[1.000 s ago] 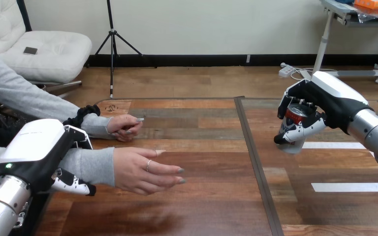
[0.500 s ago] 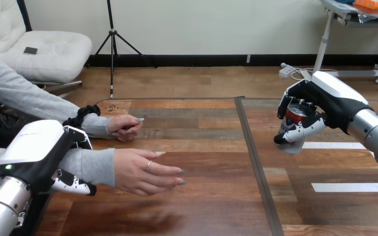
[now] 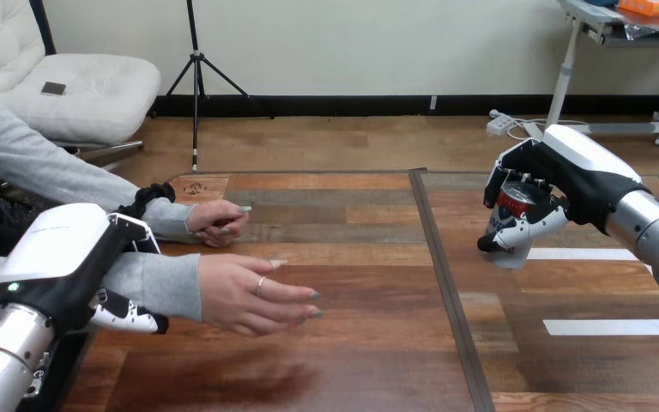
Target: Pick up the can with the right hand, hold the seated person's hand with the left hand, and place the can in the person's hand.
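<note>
You had a wooden table [image 3: 360, 257] of long planks in mixed browns, matte and grained. A dark straight seam [image 3: 446, 283] ran down it, and two flat white tape strips [image 3: 605, 326] lay on its right part.

The can [image 3: 515, 204] was a small cylinder with a dark red label and a shiny metal top rim. It sat inside your right hand [image 3: 566, 184], over the table's right side. That hand's jointed black-and-white fingers were wrapped round the can from the far side and its thumb crossed below. The glossy white shell on the hand's back faced up. The fingers covered part of the can's wall, but its lower wall and bottom edge were in view.

Your left hand [image 3: 69, 266] was at the near left. Its smooth white shell was on top, and its fingers [image 3: 124, 318] were curled over the far side of the person's wrist [image 3: 159, 283] in a soft grey sleeve. The thumb came along the near, lower side, so the hand was closed round that wrist. Its palm was hidden by its own shell.

The person's hand [image 3: 253, 296] reached out past the sleeve, low over the planks, with its fingers loosely extended toward the seam. It was well apart from the can. The person's other hand [image 3: 216, 221] rested farther back on the table, curled. What it held, if anything, was too small to make out.
</note>
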